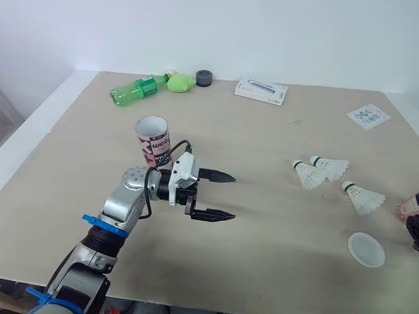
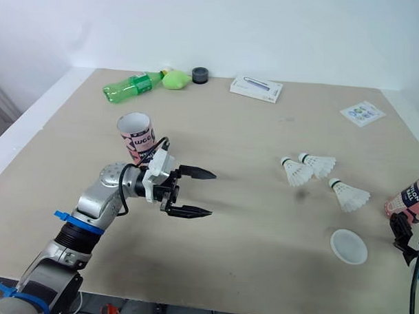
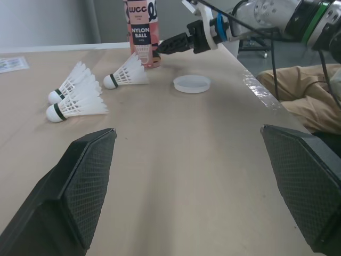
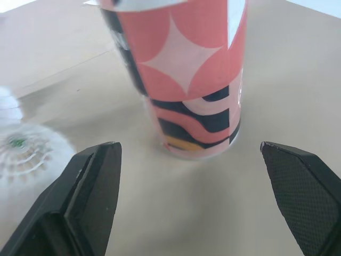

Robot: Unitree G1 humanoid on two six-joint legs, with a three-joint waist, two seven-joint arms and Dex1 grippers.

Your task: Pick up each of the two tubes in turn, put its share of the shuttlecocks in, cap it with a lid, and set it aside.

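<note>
Found two pink, black and white patterned tubes, both upright and uncapped: the left tube [image 1: 153,141] just behind the left gripper [image 1: 233,196], the right tube [image 2: 409,198] at the table's [image 1: 265,131] right edge. Saw three white shuttlecocks [image 1: 331,165] lying together near the right tube, with a round white lid [image 1: 366,249] in front of them. Found the left gripper spread wide and empty, and the right gripper [image 4: 189,154] spread wide before the right tube, not clasping it. Read "NYLON BALL" on that tube from the left wrist view, lettering too small from the head. Noted pale wood, a white wall, and a green bottle [image 1: 137,90] and white box [image 1: 261,90] at the far edge.
</note>
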